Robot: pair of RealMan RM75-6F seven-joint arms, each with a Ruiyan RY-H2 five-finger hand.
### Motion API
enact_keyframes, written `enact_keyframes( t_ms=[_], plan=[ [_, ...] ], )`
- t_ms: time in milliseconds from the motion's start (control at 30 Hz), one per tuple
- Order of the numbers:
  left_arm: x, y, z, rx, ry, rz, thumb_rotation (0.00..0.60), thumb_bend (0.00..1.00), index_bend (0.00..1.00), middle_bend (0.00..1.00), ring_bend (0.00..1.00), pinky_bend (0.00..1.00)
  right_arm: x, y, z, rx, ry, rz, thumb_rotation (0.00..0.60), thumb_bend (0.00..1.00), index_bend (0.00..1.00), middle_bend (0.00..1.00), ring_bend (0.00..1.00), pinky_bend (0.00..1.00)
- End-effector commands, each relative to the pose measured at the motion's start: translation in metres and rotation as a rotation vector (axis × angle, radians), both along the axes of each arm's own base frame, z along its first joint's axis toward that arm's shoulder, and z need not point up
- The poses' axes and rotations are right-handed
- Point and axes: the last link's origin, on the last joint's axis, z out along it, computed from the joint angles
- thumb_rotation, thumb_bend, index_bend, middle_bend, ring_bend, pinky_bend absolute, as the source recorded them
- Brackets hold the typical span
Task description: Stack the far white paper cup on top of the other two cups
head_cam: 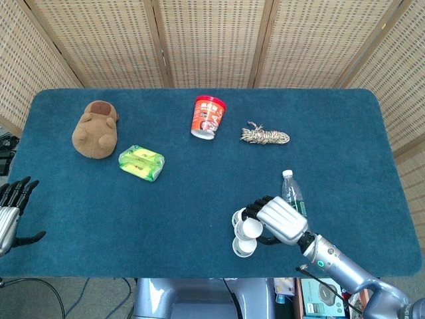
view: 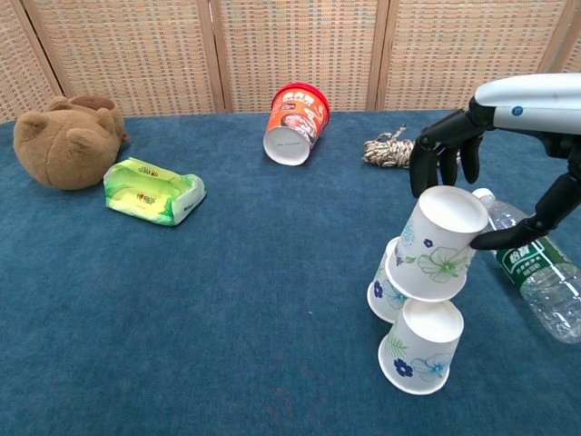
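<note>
You are holding the floral cup (view: 438, 244) in your right hand (view: 495, 154) — its fingers (view: 434, 153) are curling over the far side of the rim while the thumb is pressing against the near side. The cup is tilting toward the camera in the chest view, bottom-up, and it is sitting over the gap between the other two cups: the near cup (view: 419, 346) just below it and the rear cup (view: 385, 285) partly hidden behind it. It looks to be touching both, though you cannot tell from these views how firmly it is resting. In the head view the same hand (head_cam: 279, 220) is covering the cup (head_cam: 251, 228) from the right, near the front edge of the surface (head_cam: 199, 193).

A water bottle (view: 534, 272) is lying on its side just beside your right hand, cap pointing away from you. Farther back, a coil of rope (view: 388, 148) is lying near a red noodle tub (view: 295, 123) tipped on its side. Well apart to the left, a green packet (view: 152, 190) is lying beside a brown plush toy (view: 66, 141).

Your left hand (head_cam: 12, 211) is showing only at the left edge of the head view — off the surface, holding nothing, fingers spread apart.
</note>
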Motion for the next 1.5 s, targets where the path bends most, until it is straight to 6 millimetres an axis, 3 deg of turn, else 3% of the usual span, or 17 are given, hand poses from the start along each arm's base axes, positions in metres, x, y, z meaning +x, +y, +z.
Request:
enact_keyframes(
  t_ms=[33, 600, 867, 1067, 1500],
  plan=[
    [0.0000, 0.0003, -0.0005, -0.003, 0.001, 0.000, 0.600, 0.06, 0.00, 0.00, 0.00, 0.00, 0.0005, -0.0005, 0.0000, -0.003, -0.003, 0.001, 0.600, 0.41, 0.44, 0.52, 0.44, 0.48],
    [0.0001, 0.0001, -0.0015, -0.007, 0.002, 0.002, 0.600, 0.06, 0.00, 0.00, 0.00, 0.00, 0.0010, -0.0010, -0.0083, 0.001, 0.020, -0.001, 0.600, 0.41, 0.44, 0.51, 0.44, 0.48],
    [0.0006, -0.0004, -0.0012, -0.007, 0.001, 0.000, 0.600, 0.06, 0.00, 0.00, 0.00, 0.00, 0.0012, 0.0008, -0.0079, 0.039, 0.036, -0.003, 0.600, 0.41, 0.43, 0.37, 0.39, 0.48],
    [0.0008, -0.0007, -0.0011, -0.008, -0.003, -0.001, 0.600, 0.06, 0.00, 0.00, 0.00, 0.00, -0.0007, 0.0016, -0.0071, 0.051, 0.055, 0.000, 0.600, 0.41, 0.32, 0.25, 0.31, 0.41],
    [0.0011, -0.0013, -0.0010, -0.010, -0.005, -0.005, 0.600, 0.06, 0.00, 0.00, 0.00, 0.00, 0.0002, 0.0041, -0.0031, 0.022, 0.051, 0.018, 0.600, 0.41, 0.28, 0.21, 0.25, 0.33]
  ],
)
